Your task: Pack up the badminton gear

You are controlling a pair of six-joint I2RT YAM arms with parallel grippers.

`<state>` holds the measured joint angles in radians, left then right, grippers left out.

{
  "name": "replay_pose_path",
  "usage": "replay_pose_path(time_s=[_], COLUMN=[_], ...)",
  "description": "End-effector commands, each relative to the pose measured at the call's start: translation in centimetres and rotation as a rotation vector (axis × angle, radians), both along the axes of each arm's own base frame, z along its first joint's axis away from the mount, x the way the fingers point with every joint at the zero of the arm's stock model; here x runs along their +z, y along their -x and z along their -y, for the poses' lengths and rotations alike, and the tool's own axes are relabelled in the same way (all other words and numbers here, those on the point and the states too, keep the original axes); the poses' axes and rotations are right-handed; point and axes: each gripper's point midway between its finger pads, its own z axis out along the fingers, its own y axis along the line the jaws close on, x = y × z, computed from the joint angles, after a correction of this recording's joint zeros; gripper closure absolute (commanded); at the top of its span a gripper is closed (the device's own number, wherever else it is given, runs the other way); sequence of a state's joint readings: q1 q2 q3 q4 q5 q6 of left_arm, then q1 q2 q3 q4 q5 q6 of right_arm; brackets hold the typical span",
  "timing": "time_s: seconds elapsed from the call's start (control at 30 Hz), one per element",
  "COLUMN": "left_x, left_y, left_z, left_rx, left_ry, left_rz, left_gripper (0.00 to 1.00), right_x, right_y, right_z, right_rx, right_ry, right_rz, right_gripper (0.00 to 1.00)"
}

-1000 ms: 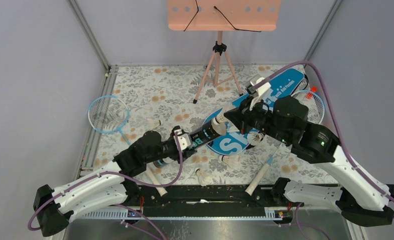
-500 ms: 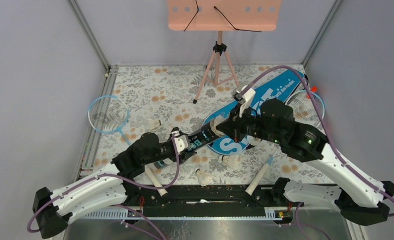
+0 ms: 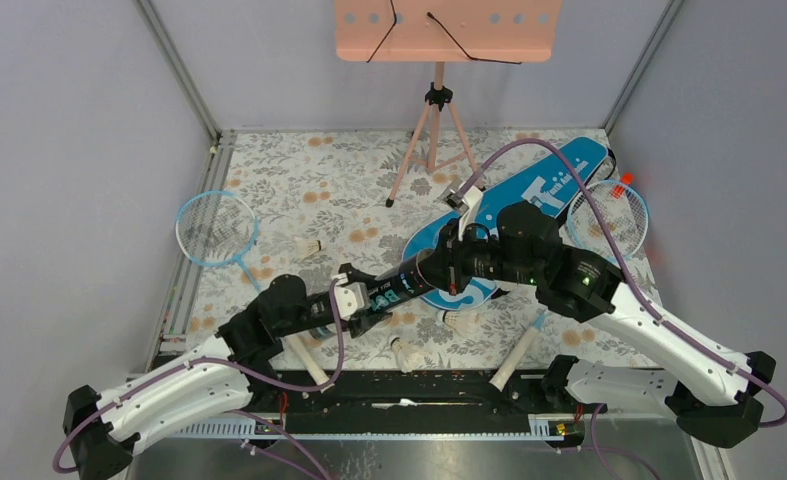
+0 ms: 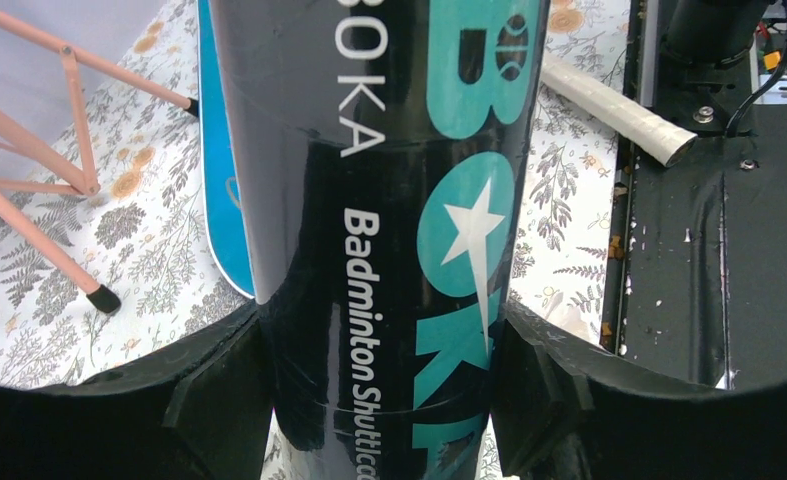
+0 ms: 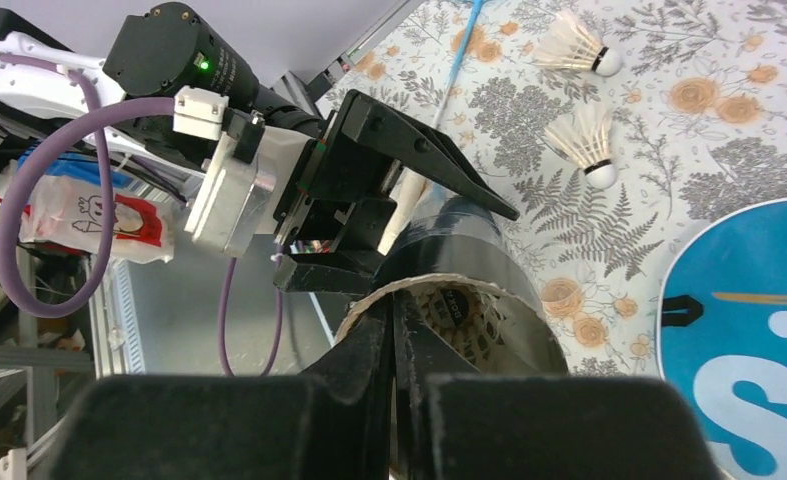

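Above the table (image 3: 299,190), left end effector (image 4: 379,385) clamps black tube (image 4: 369,150) lettered "BOKA"; right end effector (image 5: 394,330), pressed together, meets its open rim.

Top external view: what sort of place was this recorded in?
Probably a lab robot test cell, not a sports hall: plain grey panel walls on metal frame posts, a floral cloth as the work surface, and two robot arms mounted at its near edge.

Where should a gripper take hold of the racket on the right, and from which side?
Probably the white handle, from above, jaws across it. The racket lies flat; its handle is thick, uncovered and points to the near edge, while the right arm hides part of the shaft.
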<state>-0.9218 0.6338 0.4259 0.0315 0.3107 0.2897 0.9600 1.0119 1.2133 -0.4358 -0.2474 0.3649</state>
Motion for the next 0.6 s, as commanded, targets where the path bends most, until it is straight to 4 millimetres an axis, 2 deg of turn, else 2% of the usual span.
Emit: replay_pose_path(time_s=[0.0,0.17,0.4,0.57], left_x=[3.7,3.9,4.1,4.1], left_y=[0.8,1.5,1.2,1.0], left_z=[0.6,0.5,0.4,0.4], left_rx=[-0.055,-0.079,-0.064,-0.050], left_ry=[0.147,0.169,0.181,0.182], left_rz=[0.081,0.094,0.098,0.098], left_gripper=[0.91,0.91,0.92,0.93], right_x=[0.9,-0.2,-2.2,-2.7], right_y=[1.2,1.7,1.6,1.4], right_z=[-0.9,-1.8,-3.0,-2.3], right_rx=[0.059,0.106,0.121,0.096], right_ry=[-0.097,-0.075,-0.035,0.009], right_rz=[-0.034,-0.088,-0.128,-0.128], right_gripper=[1.00,1.00,1.00,0.92])
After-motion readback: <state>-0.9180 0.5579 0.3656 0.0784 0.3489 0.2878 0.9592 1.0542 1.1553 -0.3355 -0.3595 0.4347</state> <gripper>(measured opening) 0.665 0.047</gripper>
